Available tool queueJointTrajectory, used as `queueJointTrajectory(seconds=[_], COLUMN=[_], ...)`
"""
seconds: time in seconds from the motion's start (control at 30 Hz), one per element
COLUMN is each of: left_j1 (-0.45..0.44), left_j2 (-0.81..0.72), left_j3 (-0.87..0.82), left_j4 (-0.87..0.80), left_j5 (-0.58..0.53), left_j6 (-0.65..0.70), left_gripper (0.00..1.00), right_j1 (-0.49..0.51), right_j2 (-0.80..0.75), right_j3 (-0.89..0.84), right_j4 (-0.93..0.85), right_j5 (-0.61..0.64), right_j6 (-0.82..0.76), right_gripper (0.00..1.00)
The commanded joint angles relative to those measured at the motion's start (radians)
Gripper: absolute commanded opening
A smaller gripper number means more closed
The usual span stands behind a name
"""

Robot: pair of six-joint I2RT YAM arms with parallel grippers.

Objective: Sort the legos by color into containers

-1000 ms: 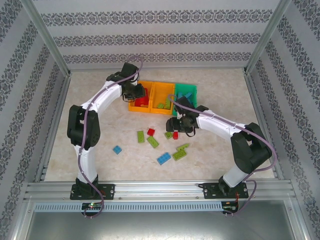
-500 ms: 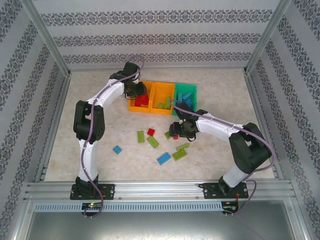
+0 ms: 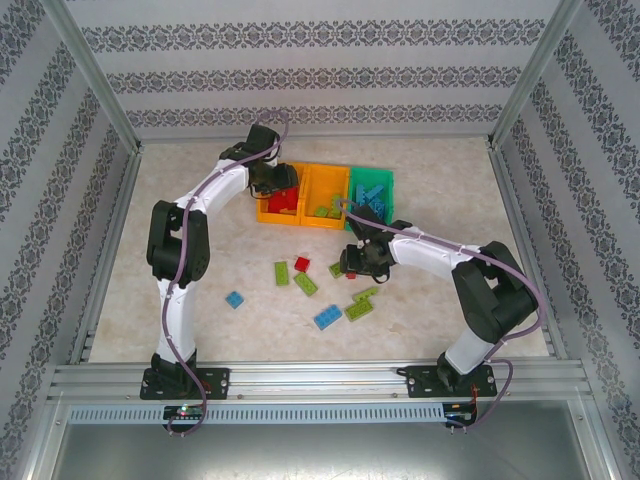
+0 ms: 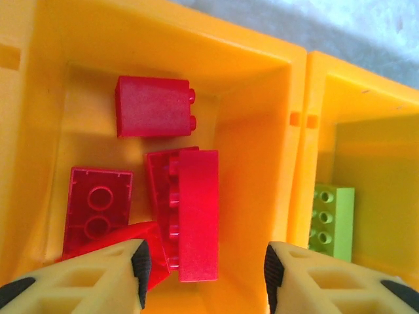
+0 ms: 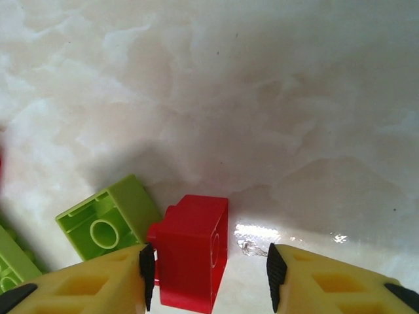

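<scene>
While the left gripper (image 4: 204, 268) hangs over the glossy orange plastic bin (image 4: 255, 85) at the left end of the row, its yellow, black-padded fingers stand apart with nothing between them. Smooth red studded bricks (image 4: 196, 216) lie jumbled on that bin's floor, one showing its hollow underside with round tubes. Next to it, the middle orange bin (image 4: 373, 131) holds a lime green studded brick (image 4: 332, 219), and the green plastic bin (image 3: 386, 176) closes the row.

Down at the pale, marbled, shiny table (image 5: 262, 98), the right gripper (image 5: 206, 275) is spread wide around a small square red brick (image 5: 193, 255) without clamping it; a gap shows on one side. A hollow lime green brick (image 5: 108, 226) touches that red one. Other loose bricks, a blue rectangular one (image 3: 327, 317) among them, lie scattered nearby.
</scene>
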Motion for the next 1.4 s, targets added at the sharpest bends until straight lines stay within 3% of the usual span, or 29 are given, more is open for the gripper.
queueJointTrajectory(seconds=[0.0,0.53,0.87,1.03,1.2,1.37], left_j1=[0.009,0.009,0.009,0.009,0.008,0.009], left_j2=[-0.065,-0.190,-0.276,-0.339,-0.413,-0.472], left_j3=[-0.038,-0.227,-0.356,-0.405,-0.491,-0.578], left_j4=[0.028,0.059,0.081,0.117,0.151,0.174], left_j5=[0.011,0.000,0.001,0.000,-0.029,-0.055], left_j6=[-0.006,-0.007,-0.014,-0.019,-0.018,-0.011], left_gripper=[0.55,0.57,0.58,0.70,1.00,1.00], right_j1=[-0.023,-0.056,-0.051,-0.041,-0.029,-0.024], right_j2=[0.002,-0.044,-0.059,-0.064,-0.070,-0.048], right_j3=[-0.036,-0.078,-0.082,-0.074,-0.069,-0.057], right_j4=[0.000,0.006,0.015,0.009,0.009,0.007], right_j5=[0.019,0.015,0.013,0.020,0.034,0.032], right_j6=[-0.002,-0.043,-0.025,-0.009,0.001,-0.003], right_gripper=[0.48,0.47,0.53,0.59,0.62,0.63])
